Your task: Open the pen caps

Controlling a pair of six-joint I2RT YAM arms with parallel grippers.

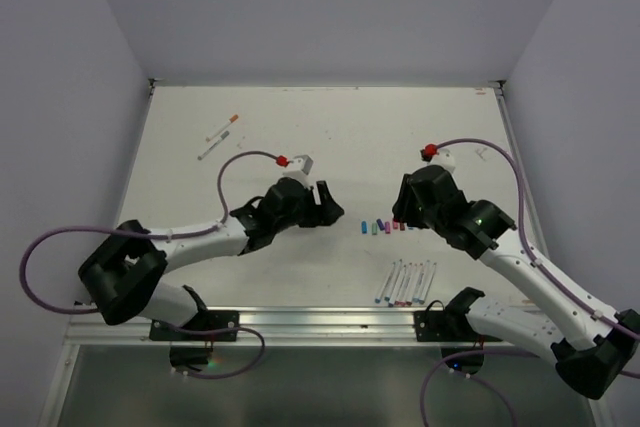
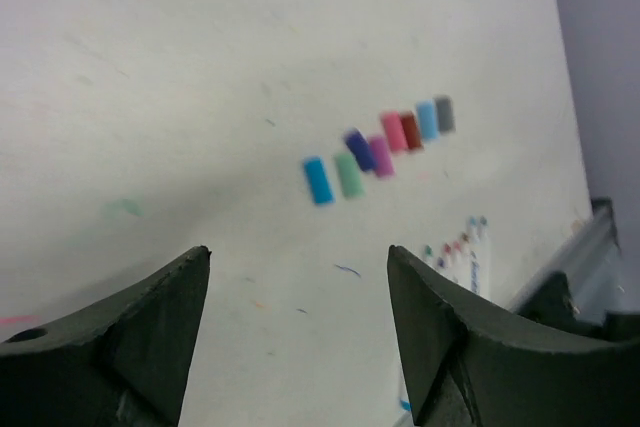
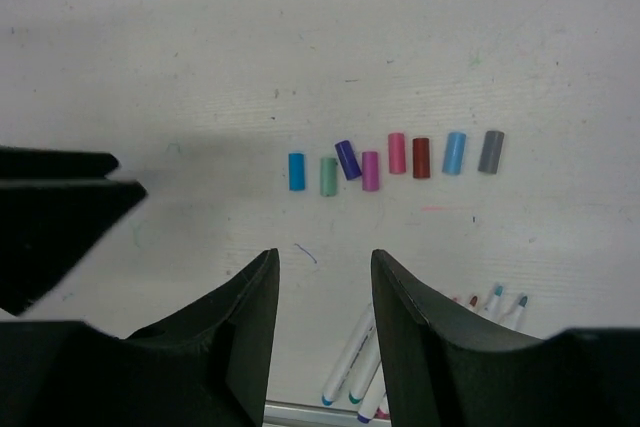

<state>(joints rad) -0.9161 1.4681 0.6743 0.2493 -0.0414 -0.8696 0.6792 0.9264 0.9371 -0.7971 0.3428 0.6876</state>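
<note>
Lying in a short row on the table [image 1: 300, 127], the caps [image 3: 395, 157] are off the pens. The right wrist view shows eight of them sharp and clear; the left wrist view shows them blurry. The left gripper [image 2: 298, 257] has its fingers wide apart with nothing between them. The right gripper [image 3: 325, 262] has its fingers apart too, and holds nothing. A bunch of white pens [image 1: 405, 284] lies near the front edge. Only the top view shows two more pens [image 1: 220, 135] at the far left.
</note>
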